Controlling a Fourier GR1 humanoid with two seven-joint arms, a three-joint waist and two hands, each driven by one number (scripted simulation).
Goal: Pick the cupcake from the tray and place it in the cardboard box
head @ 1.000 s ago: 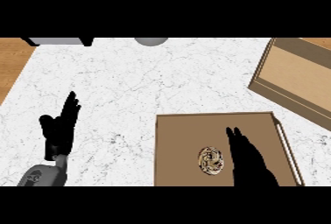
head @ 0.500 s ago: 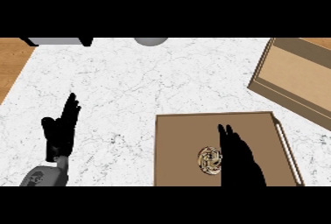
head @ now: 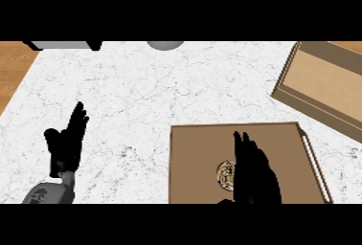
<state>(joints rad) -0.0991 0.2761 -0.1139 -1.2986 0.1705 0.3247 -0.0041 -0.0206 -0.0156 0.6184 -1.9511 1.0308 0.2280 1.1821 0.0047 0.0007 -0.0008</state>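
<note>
Low in the frame, the right hand (head: 253,167) lies over the brown tray (head: 187,162), fingers straight and pressed together, half hiding the cupcake (head: 225,173) on the tray, probably lining up a grasp; at lower left the left hand (head: 67,143) rests open, fingers up, above the marble worktop (head: 155,95); the cardboard box (head: 325,81) waits open at upper right, well apart; since a second ago the right hand has slid left, covering more cupcake.
</note>
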